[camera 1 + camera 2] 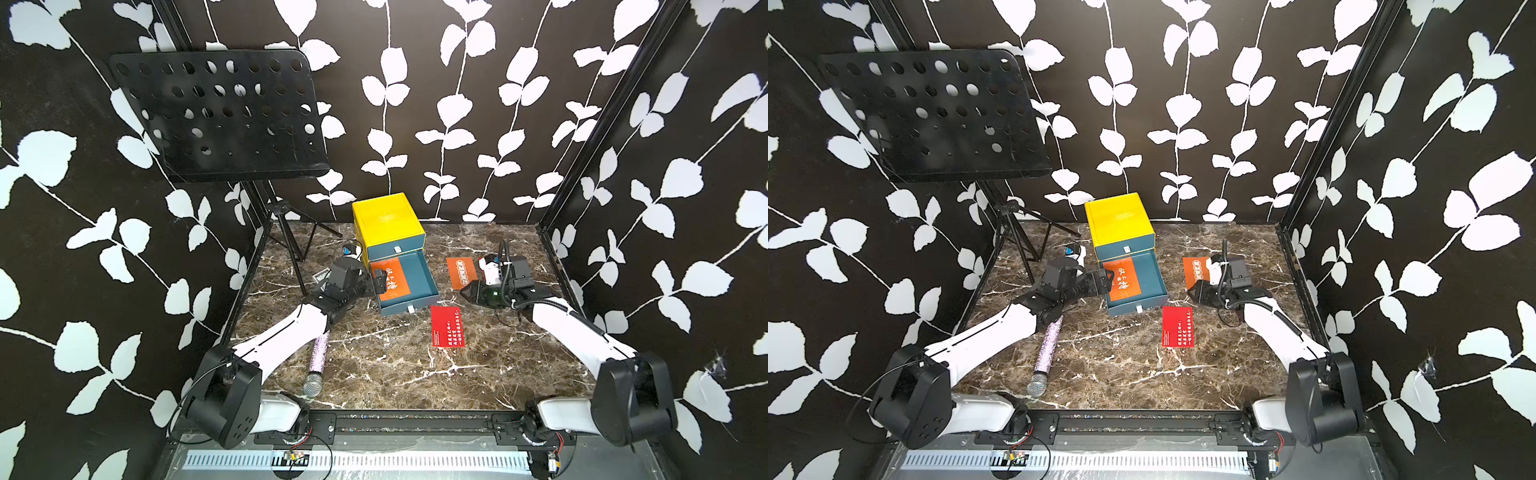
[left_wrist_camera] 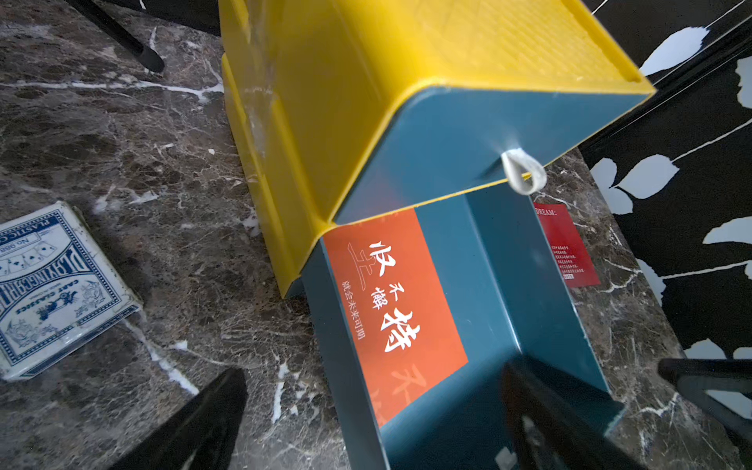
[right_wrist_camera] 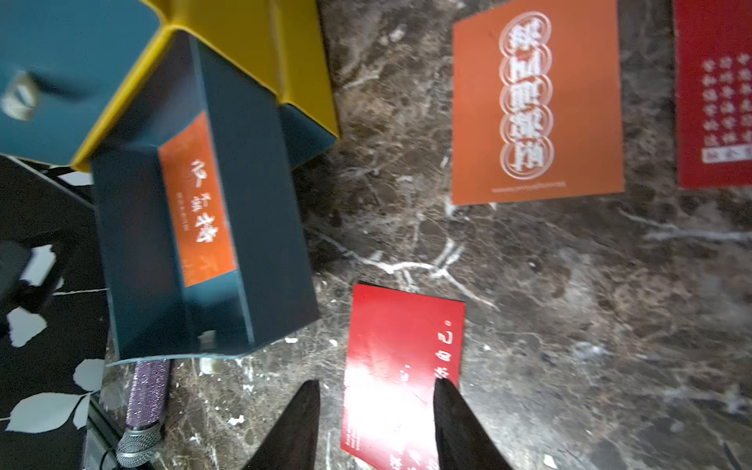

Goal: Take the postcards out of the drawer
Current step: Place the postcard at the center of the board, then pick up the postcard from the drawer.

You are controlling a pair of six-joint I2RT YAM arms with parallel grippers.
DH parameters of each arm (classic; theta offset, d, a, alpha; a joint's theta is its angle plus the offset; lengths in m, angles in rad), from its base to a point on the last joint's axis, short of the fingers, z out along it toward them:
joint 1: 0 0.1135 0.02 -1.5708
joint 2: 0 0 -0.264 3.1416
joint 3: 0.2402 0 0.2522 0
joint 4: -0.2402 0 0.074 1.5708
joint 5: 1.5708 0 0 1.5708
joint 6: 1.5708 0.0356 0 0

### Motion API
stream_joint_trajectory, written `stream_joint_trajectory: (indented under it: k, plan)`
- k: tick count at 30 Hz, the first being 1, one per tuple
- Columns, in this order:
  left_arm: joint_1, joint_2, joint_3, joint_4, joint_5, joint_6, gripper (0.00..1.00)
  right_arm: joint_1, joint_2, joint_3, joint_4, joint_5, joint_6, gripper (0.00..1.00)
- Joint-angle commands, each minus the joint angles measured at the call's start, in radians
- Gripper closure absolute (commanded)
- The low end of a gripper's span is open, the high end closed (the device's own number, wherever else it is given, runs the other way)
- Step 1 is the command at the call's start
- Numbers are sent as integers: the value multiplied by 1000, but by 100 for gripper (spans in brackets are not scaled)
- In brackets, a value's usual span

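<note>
The drawer [image 1: 422, 276] of the yellow box [image 1: 386, 220] stands pulled well out. That bares its floor, so a pincer can reach what lies there: one orange card [image 1: 395, 286], flat along the left wall with its back end at the box front. Faint print at its near end may mean another card lies beneath, but I cannot tell. The left pincer [image 1: 376, 284] is spread wide and holds nothing. In the left wrist view one finger [image 2: 203, 415] hangs outside the drawer's left wall and the other [image 2: 533, 407] inside the drawer, so the wall and the orange card lie between them. This looks like a readying for that card, though the wall between the fingers would block a plain closing. The other postcards in view are out on the worktop [image 1: 374, 365], each flat and apart from the rest, probably so that none covers another. The outer orange card [image 1: 460, 270] lies right of the drawer, the red card [image 1: 446, 326] in front of it, and the far red card [image 3: 712, 93] beyond the outer orange one, showing only in the wrist views. The right pincer [image 1: 466, 293] hovers low with its jaws partly apart and nothing clamped. The red card lies flat just under and between its tips, which reads as a letting go.
</note>
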Motion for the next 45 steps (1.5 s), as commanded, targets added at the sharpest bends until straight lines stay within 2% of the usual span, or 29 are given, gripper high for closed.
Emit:
stream_joint_trajectory:
  k: [1,6,15,20,34,40,45]
  plan:
    - [16,-35,-31,19,19,-2,1,61,-9,47,60,37,30,50]
    - [46,-47,-65,57,66,-21,1,168,46,142,116,80,29,46]
    - [59,-31,-108,120,155,-38,3,311,255,297,186,109,16,44]
    - [63,-18,-118,157,210,-28,3,387,364,364,189,206,-23,43]
    - [68,61,-132,274,327,-28,4,431,560,495,187,443,-50,41]
    - [68,79,-136,292,331,-32,4,438,613,534,188,500,-71,41]
    - [68,94,-135,310,341,-45,4,437,663,577,168,490,-78,40]
